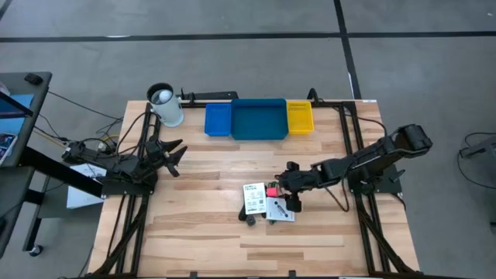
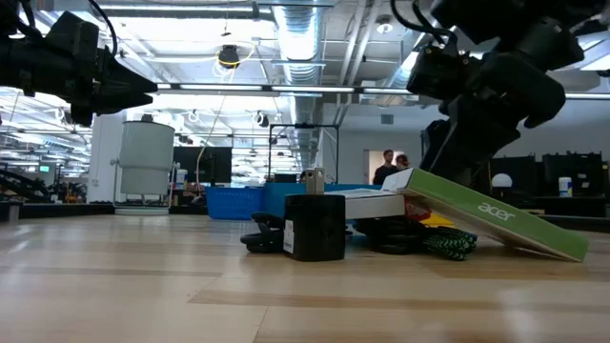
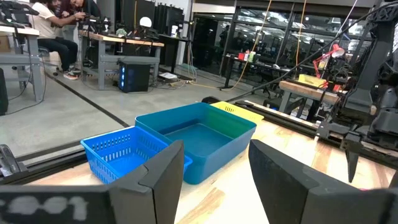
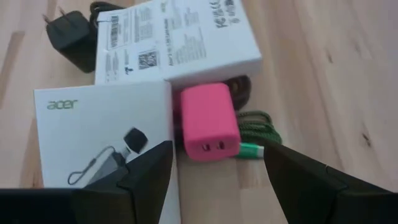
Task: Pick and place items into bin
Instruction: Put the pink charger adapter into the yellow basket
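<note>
Where open right pincer (image 4: 214, 171) hovers: pink block (image 4: 209, 121) just below.

Both arms are dark, jointed, matte black. The left end effector (image 1: 174, 155) and right end effector (image 1: 292, 186) carry broad, flat, angular black fingers (image 4: 146, 171).

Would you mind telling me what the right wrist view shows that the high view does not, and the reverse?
Only the right wrist view shows the two ports on the pink charger block and the acer print on a white box. Only the high view shows the three trays, the white cup and the waiting left gripper. Both show the boxes, the black plug and the open right gripper.
</note>
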Controlling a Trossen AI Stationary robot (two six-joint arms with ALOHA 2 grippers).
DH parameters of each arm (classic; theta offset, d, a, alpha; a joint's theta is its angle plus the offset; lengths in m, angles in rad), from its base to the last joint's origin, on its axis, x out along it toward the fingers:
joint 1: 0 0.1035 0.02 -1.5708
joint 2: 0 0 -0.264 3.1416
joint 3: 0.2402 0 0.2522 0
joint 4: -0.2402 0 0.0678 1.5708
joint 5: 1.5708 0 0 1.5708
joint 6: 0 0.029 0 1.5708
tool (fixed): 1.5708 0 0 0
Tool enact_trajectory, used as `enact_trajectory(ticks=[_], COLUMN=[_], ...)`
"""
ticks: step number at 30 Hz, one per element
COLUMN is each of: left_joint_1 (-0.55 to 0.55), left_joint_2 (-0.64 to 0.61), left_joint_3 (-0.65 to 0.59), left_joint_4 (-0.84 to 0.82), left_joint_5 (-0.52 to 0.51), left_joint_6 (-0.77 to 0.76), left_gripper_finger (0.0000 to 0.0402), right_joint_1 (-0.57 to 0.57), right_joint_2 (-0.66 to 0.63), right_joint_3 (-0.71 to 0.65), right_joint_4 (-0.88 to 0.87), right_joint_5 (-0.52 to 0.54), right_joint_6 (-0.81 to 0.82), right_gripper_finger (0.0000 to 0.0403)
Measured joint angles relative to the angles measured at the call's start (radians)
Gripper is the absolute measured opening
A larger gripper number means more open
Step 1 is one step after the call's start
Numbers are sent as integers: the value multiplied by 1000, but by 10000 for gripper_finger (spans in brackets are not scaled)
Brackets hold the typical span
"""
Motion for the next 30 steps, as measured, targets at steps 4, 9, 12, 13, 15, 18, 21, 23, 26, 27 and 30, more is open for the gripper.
enact_trajectory(ticks=[4, 9, 12, 13, 15, 18, 21, 23, 26, 27, 30], left_joint_1=[0, 0, 0, 0, 0, 0, 0, 0, 0, 0, 0], left_joint_2=[0, 0, 0, 0, 0, 0, 0, 0, 0, 0, 0], left_joint_3=[0, 0, 0, 0, 0, 0, 0, 0, 0, 0, 0], left_joint_4=[0, 0, 0, 0, 0, 0, 0, 0, 0, 0, 0], left_joint_5=[0, 0, 0, 0, 0, 0, 0, 0, 0, 0, 0], left_joint_6=[0, 0, 0, 0, 0, 0, 0, 0, 0, 0, 0], left_gripper_finger=[171, 171, 171, 171, 171, 171, 171, 171, 171, 171, 171], right_joint_1=[-16, -31, -35, -35, -37, -36, -36, -36, -36, -36, -36], right_joint_2=[4, 7, 12, 12, 12, 12, 12, 12, 12, 12, 12], right_joint_3=[21, 38, 48, 50, 53, 53, 53, 53, 53, 53, 53], right_joint_4=[-39, -55, -65, -66, -64, -70, -70, -69, -70, -70, -70], right_joint_5=[0, -24, -30, -31, -30, -36, -43, -49, -50, -50, -51], right_joint_6=[-40, -78, -102, -110, -122, -122, -123, -123, -126, -129, -130], right_gripper_finger=[248, 248, 248, 248, 248, 248, 248, 248, 248, 248, 248])
